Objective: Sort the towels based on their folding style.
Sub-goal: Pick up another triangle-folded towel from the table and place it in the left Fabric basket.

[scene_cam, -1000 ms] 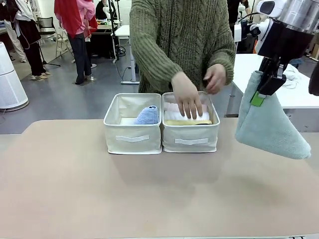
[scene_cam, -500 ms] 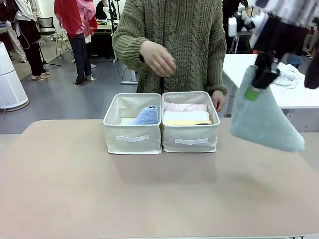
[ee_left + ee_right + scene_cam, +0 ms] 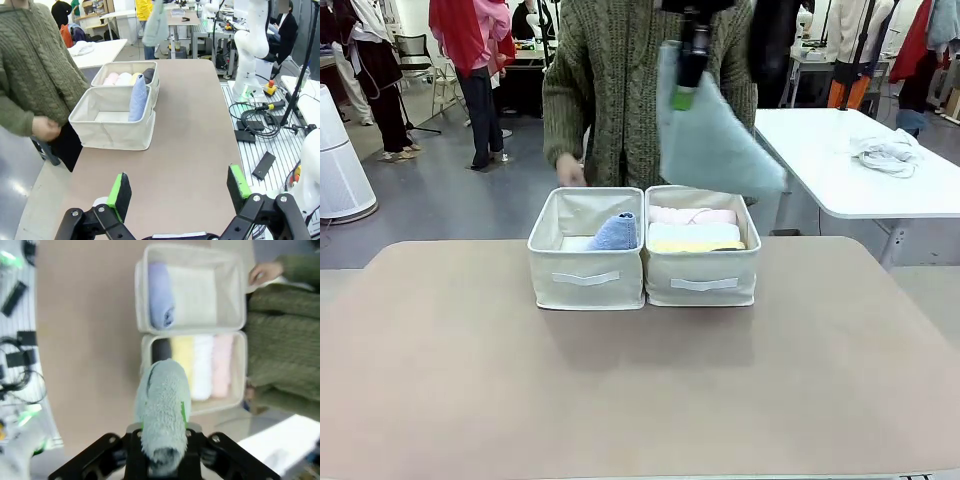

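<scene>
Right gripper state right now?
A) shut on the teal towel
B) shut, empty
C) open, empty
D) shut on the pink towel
A: the right gripper is clamped on the top of the teal towel, which hangs from it in the air.

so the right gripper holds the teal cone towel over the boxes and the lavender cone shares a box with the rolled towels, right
No: the lavender-blue cone towel lies alone in one cream fabric box; the rolled towels fill the neighbouring box, as the right wrist view shows. The right gripper does hold the pale teal cone towel over them.
</scene>
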### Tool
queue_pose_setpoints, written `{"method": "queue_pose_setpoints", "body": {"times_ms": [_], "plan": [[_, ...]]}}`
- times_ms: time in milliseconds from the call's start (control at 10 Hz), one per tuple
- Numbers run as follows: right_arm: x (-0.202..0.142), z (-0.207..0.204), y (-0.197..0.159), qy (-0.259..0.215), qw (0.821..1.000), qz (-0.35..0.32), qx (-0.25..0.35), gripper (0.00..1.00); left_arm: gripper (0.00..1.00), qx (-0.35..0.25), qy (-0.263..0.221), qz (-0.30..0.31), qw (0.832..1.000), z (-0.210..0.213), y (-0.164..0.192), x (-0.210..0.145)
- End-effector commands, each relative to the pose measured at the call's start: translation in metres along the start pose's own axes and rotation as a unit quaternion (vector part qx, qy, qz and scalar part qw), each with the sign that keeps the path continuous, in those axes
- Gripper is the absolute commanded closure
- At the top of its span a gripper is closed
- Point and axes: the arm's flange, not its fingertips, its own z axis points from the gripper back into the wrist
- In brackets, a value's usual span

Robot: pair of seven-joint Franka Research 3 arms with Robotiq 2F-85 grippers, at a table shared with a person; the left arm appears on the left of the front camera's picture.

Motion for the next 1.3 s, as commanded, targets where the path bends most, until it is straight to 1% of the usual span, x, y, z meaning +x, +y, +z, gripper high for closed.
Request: {"method": "queue_pose_setpoints", "body": {"times_ms": [0,200,300,400,500,600,1200], "plan": [[0.053,-0.009,-0.047,0.005,0.999,0.037,-0.008,0.80,0.00,0.002,-0.002,0.000,1.000,0.001,-0.002,0.000],[0.095,-0.039,-0.068,-0.032,0.996,0.077,-0.024,0.80,0.00,0.002,-0.002,0.000,1.000,0.001,-0.002,0.000],[0.104,-0.052,-0.071,-0.055,0.995,0.082,-0.019,0.80,0.00,0.002,-0.002,0.000,1.000,0.001,-0.002,0.000],[0.108,-0.060,-0.072,-0.075,0.994,0.084,0.003,0.80,0.00,0.002,-0.002,0.000,1.000,0.001,-0.002,0.000],[0.103,-0.061,-0.072,-0.092,0.993,0.076,0.012,0.80,0.00,0.002,-0.002,0.000,1.000,0.001,-0.002,0.000],[0.099,-0.071,-0.054,-0.054,0.996,0.073,-0.006,0.80,0.00,0.002,-0.002,0.000,1.000,0.001,-0.002,0.000],[0.099,-0.071,-0.054,-0.054,0.996,0.073,-0.006,0.80,0.00,0.002,-0.002,0.000,1.000,0.001,-0.002,0.000]]}}
